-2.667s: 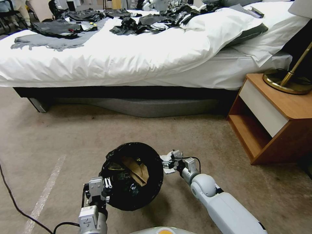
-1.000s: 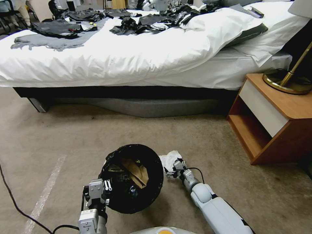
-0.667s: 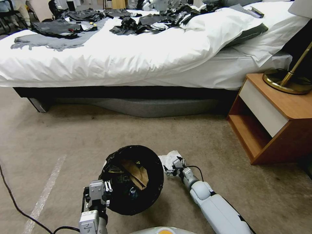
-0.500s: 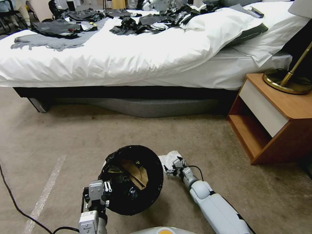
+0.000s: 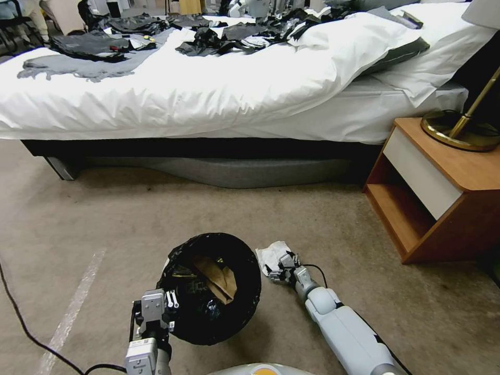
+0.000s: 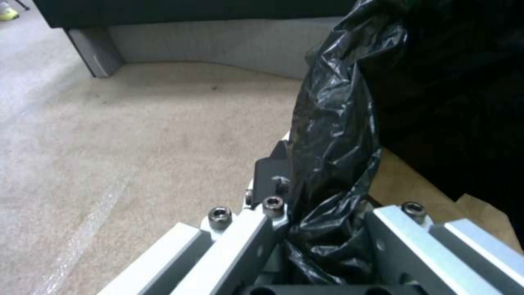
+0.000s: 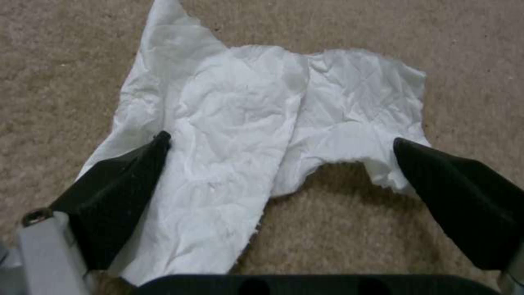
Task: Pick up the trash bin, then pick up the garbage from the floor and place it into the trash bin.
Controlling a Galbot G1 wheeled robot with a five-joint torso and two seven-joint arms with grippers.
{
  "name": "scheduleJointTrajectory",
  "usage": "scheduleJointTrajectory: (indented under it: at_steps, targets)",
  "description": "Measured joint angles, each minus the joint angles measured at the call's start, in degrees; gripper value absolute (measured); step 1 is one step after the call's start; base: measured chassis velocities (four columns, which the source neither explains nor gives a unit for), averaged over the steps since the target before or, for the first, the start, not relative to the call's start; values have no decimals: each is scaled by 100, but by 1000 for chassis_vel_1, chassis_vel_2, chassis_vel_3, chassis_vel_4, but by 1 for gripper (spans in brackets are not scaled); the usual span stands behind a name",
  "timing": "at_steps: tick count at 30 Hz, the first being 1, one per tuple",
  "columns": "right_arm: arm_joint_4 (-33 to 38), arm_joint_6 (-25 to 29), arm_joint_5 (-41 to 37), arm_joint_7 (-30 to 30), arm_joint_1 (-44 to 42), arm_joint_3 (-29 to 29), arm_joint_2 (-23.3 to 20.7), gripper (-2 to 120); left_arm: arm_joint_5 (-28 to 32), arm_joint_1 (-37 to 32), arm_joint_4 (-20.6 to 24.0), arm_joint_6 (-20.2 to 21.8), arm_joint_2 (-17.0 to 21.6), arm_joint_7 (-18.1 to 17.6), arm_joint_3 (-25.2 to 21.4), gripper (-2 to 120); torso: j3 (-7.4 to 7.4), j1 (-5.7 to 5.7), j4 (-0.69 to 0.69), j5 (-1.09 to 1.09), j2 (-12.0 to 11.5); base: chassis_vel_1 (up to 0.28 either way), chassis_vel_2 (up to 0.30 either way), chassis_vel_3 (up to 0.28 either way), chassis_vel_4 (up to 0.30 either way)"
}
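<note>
A white-quilted bed (image 5: 208,88) strewn with dark clothes spans the back of the room, a wooden nightstand (image 5: 442,192) stands to its right, and beige carpet (image 5: 130,219) covers the floor in front. Nearer the robot, the trash bin (image 5: 211,289), lined with a crinkly black bag (image 6: 333,135), is held off the carpet by the left gripper (image 5: 156,312), whose jaws are pressed together on the bag-covered rim. Inside it lies a brown paper bag (image 5: 219,273) among darker litter that is hard to make out. Just right of the bin, a crumpled white tissue (image 7: 245,135) lies flat on the carpet, and the right gripper (image 5: 281,263) is low over it with its black fingers (image 7: 114,192) spread wide, one tip on each side of the sheet. The step in hand looks like the pickup of this piece of garbage: the bin is already carried, and the tissue is not yet pinched. The next move would call for closing the jaws so they gather the thin paper rather than skid on the pile, then lifting it over the open rim. The bin's white wall is hidden under the bag, and the lamp (image 5: 463,127) on the nightstand is cut off at the frame's edge
</note>
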State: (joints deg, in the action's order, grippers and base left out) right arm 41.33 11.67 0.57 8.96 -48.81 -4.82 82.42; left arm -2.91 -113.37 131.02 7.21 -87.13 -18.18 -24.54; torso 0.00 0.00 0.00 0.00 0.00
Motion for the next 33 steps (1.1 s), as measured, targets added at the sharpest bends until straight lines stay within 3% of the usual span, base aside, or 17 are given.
scheduleJointTrajectory:
  at_steps: [10, 25, 33]
  targets:
    - [-22, 76, 81, 8, 23, -18, 31, 79, -11, 5, -24, -6, -2, -5, 6, 1, 0, 0, 0, 0, 0, 0, 0, 0, 0]
    - [127, 76, 94, -20, -138, 6, 18, 18, -68, 11, -39, -24, 9, -6, 56, 1, 0, 0, 0, 1, 0, 0, 0, 0, 0]
    - [176, 74, 93, -31, -154, 5, -24, 0, -96, 19, -40, -24, 3, -7, 81, 1, 0, 0, -1, 0, 0, 0, 0, 0, 0]
